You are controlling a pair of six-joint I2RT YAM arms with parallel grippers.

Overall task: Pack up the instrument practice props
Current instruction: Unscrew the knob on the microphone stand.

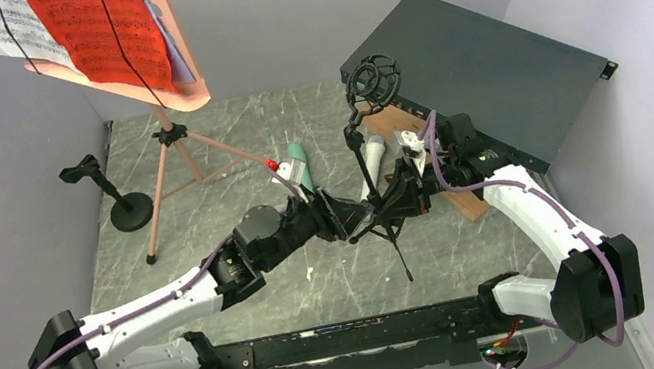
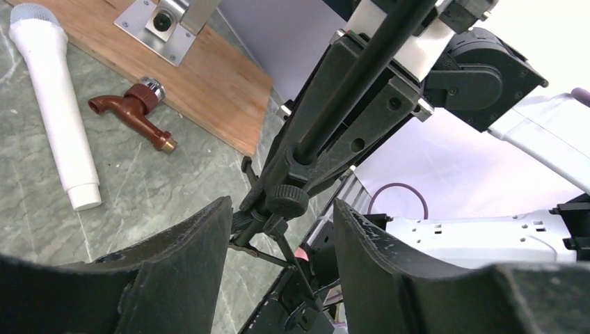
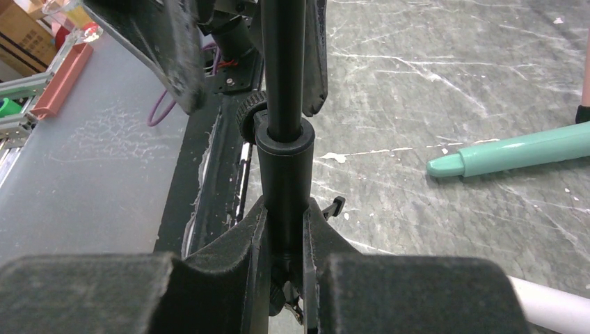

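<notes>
So my right claw (image 3: 285, 229) is pinched tight on the pole of the black microphone mount (image 3: 282, 83), dead center of the top view. My left claw (image 2: 282, 216) sits spread with a finger on each side of the mount's knob, not gripping it as far as I can see. The green microphone (image 1: 300, 164) and white microphone (image 2: 56, 104) lie on the surface (image 1: 477, 249) just beside it, and the pink music tripod (image 1: 190, 92) stands at upper left with its sheet-music pages (image 1: 97, 27) on it.
</notes>
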